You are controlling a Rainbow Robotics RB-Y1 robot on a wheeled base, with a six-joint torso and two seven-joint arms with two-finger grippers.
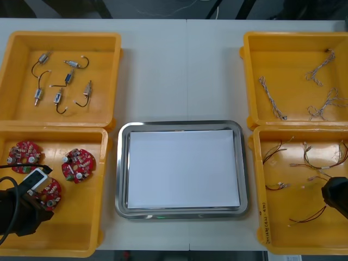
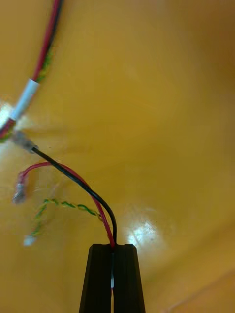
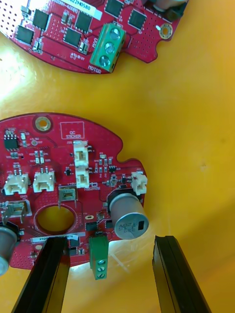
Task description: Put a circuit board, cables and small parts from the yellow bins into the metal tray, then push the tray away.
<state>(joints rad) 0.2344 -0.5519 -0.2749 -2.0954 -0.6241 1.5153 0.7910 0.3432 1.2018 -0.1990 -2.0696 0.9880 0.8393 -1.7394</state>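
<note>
My left gripper [image 1: 43, 201] hangs low over the near-left yellow bin [image 1: 81, 234], at the closest of three round red circuit boards [image 1: 51, 191]. In the left wrist view it [image 3: 110, 242] is open: one finger overlaps the edge of this board [image 3: 58, 161], the other stands over bare bin floor. My right gripper [image 1: 333, 197] is down in the near-right yellow bin [image 1: 293, 239]. In the right wrist view it [image 2: 113, 247] is shut on a red and yellow cable [image 2: 73, 178], whose red and black strands rise from between the fingertips. The metal tray [image 1: 122, 163], white inside, sits between the bins.
Two more boards [image 1: 79, 165] [image 1: 24, 156] lie in the near-left bin. The far-left bin [image 1: 22, 54] holds several small metal parts [image 1: 69, 77]. Twisted blue and white cables [image 1: 272, 98] lie in the far-right bin [image 1: 283, 54]. More red and yellow cables [image 1: 318, 160] surround my right gripper.
</note>
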